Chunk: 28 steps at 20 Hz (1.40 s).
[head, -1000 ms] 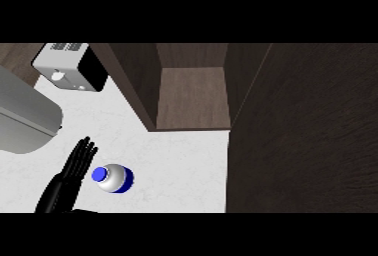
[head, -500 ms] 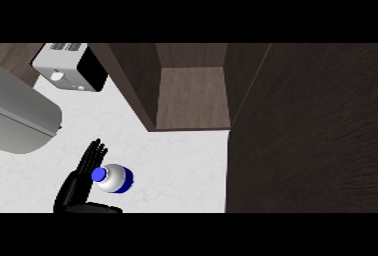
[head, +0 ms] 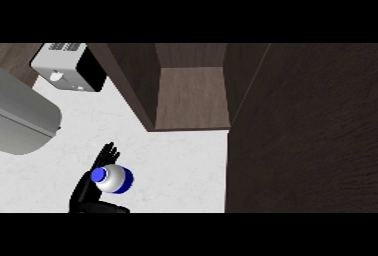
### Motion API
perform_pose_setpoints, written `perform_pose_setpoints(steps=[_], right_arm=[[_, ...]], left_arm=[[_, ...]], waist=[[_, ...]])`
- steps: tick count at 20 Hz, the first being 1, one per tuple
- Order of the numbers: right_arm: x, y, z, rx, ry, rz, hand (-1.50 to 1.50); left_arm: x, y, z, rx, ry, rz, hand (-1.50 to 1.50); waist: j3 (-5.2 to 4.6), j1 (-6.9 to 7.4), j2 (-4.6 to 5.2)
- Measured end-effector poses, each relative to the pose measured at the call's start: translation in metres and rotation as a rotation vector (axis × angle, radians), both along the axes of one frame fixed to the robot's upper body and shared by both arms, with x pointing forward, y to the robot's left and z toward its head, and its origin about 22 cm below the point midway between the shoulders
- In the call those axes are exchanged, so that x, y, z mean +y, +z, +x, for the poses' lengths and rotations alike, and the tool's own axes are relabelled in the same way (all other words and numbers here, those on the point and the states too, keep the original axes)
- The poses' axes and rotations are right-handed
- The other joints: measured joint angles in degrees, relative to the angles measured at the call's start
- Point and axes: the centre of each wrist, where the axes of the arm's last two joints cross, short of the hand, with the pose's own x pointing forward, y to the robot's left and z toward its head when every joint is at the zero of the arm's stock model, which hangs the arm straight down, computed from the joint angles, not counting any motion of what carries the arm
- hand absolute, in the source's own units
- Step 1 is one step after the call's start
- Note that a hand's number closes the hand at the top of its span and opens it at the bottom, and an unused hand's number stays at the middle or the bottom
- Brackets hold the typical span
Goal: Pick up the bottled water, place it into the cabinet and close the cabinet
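The bottled water (head: 113, 179) stands on the white counter (head: 177, 165) at the lower left, seen from above as a white body with a blue cap. My left hand (head: 87, 192) is right against its left side. The fingers (head: 104, 153) point up and to the right past the bottle, the thumb (head: 111, 207) reaches under its near side, and the hand is open. The cabinet (head: 192, 95) stands open at the top middle, with a bare wooden floor inside. Its dark door (head: 310, 130) is swung out and fills the right side. My right hand does not show.
A white and black toaster (head: 68, 67) sits at the top left. Below it, a large grey rounded object (head: 22, 120) lies along the left edge. The cabinet's dark side wall (head: 133, 85) stands between the toaster and the opening.
My left hand has slid rightward up against the bottle, and its thumb has shifted rightward beneath the bottle. The bottle has stayed in place.
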Motion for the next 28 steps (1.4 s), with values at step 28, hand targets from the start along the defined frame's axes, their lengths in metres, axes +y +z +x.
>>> perform_pose_setpoints(steps=[28], right_arm=[[-0.004,0.000,0.000,-0.001,0.004,-0.035,-1.50]], left_arm=[[-0.048,-0.006,0.025,-0.104,0.250,-0.169,1.50]], waist=[[0.55,0.80,-0.28]])
